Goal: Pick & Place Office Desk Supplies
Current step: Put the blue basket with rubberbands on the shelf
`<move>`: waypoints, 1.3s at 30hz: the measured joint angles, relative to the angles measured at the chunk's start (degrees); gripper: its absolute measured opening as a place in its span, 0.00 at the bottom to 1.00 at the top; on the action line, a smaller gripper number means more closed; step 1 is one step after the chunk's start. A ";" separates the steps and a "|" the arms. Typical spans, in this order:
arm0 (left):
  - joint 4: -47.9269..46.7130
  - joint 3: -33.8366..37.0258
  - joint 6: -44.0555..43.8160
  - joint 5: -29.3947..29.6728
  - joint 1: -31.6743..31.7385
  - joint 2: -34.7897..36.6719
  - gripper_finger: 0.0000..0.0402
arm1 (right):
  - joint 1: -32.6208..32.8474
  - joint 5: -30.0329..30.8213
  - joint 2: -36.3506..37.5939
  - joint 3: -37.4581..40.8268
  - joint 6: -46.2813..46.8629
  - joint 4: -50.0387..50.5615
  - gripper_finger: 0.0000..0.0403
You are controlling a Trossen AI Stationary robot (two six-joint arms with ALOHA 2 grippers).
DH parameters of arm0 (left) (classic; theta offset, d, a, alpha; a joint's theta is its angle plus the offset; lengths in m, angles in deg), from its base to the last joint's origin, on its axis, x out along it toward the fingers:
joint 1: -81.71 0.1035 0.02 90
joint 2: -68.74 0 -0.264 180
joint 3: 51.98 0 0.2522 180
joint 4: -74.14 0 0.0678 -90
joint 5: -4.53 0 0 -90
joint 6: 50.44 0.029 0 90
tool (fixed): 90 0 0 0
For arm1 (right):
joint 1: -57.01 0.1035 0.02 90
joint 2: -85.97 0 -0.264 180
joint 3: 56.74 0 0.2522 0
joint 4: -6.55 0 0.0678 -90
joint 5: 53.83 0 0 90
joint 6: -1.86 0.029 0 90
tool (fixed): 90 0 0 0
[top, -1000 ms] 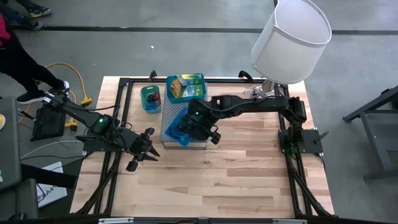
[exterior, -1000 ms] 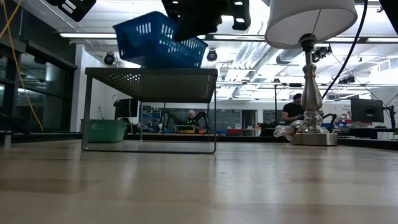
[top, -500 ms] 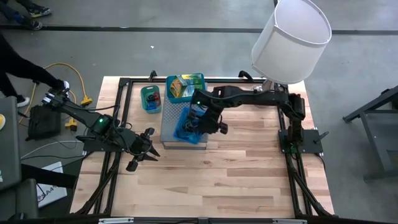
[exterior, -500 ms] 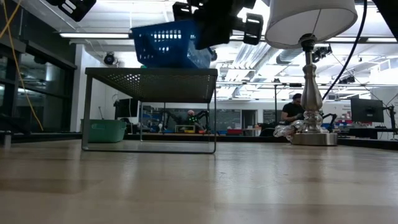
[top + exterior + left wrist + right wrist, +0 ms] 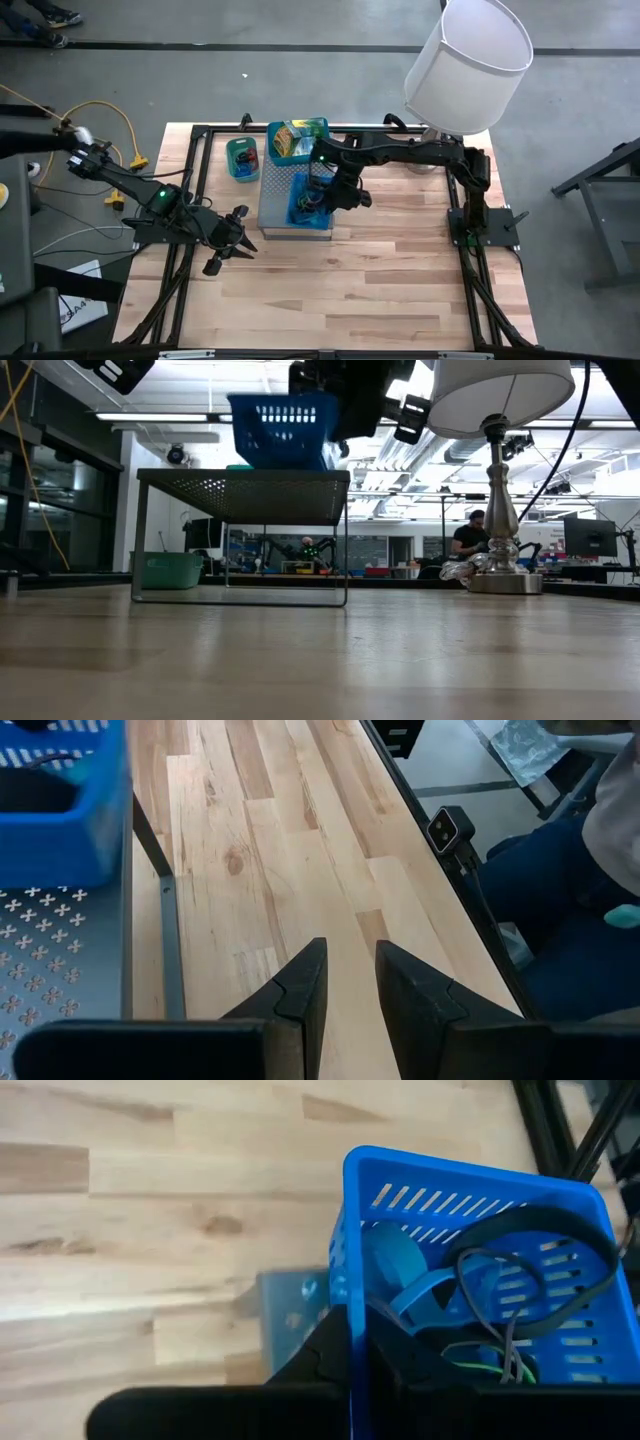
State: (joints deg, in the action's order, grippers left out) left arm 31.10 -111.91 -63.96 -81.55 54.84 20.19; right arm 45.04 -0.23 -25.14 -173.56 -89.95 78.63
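A blue slotted basket [image 5: 303, 200] sits level over the grey perforated stand [image 5: 275, 215]; whether its bottom [image 5: 280, 464] touches the stand top [image 5: 243, 482] I cannot tell. Inside lie black rubber bands [image 5: 530, 1270], blue loop clips [image 5: 420, 1295] and a green band [image 5: 480, 1370]. My right gripper [image 5: 333, 197] is shut on the basket. My left gripper [image 5: 232, 243] waits over the wood left of the stand, open with nothing between its fingers [image 5: 300, 995]. My right gripper pinches the basket's side wall at its rim [image 5: 347, 1295], one finger inside the basket and one outside. The fingers slant down from the table's right side. The basket stays upright and level in the hold, over the stand.
A teal bin with yellow-green packets [image 5: 298, 140] stands on the far end of the stand, and a small green box [image 5: 242, 158] on the wood to its left. The lamp with the white shade [image 5: 468, 65] stands at the far right. Bare wood [image 5: 340, 290] fills the near half. A person's legs [image 5: 560, 910] show beyond the table edge.
My right gripper has gone a little toward the table's right edge and rolled its wrist, staying shut on the basket. The basket has turned about and come from tilted to level over the stand.
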 joint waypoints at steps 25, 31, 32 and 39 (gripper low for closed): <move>0.02 0.00 0.02 0.00 0.00 0.00 0.21 | -1.17 -3.81 0.00 -0.02 0.57 1.05 0.11; 0.02 0.00 0.00 0.00 0.01 0.00 0.21 | -1.17 -3.70 0.02 -0.02 0.64 1.02 0.17; 0.02 0.00 0.00 0.00 0.00 0.00 0.21 | -1.17 -3.66 0.02 -0.02 0.64 1.02 0.18; 0.02 0.00 0.00 0.00 0.01 0.00 0.21 | -1.17 -3.64 0.02 -0.02 0.81 1.02 0.22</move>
State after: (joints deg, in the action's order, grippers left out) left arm 31.12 -111.91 -63.96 -81.55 54.86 20.19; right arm 43.86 -3.87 -25.11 -173.59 -89.14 79.64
